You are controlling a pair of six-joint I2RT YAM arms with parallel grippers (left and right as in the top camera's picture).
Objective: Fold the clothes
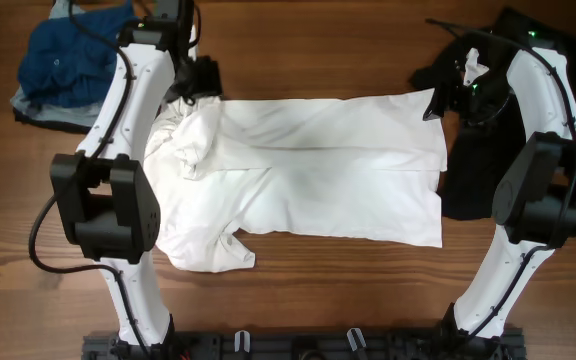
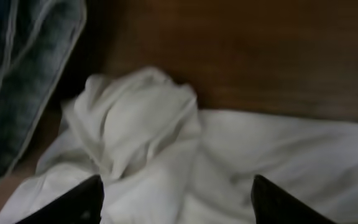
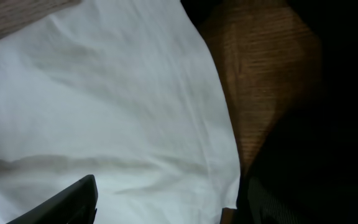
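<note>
White shirt (image 1: pixel 318 165) lies mid-table, long axis 9 to 3 o'clock, bunched end toward 9, with bare table (image 1: pixel 318 50) along its 12 and 6 edges. I see both sets of fingers apart: left gripper (image 2: pixel 176 202) over the bunch, right gripper (image 3: pixel 166 199) at the 3 o'clock edge beside a black garment (image 1: pixel 473 165).

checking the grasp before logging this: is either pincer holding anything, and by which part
Nothing looks held: the left pincer is open over the bunched end of the white shirt, the right pincer open over its edge.

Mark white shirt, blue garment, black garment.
white shirt (image 1: pixel 338 165), overhead, middle of body.
blue garment (image 1: pixel 60 62), overhead, centre of pile.
black garment (image 1: pixel 473 172), overhead, strip beside shirt's edge.
</note>
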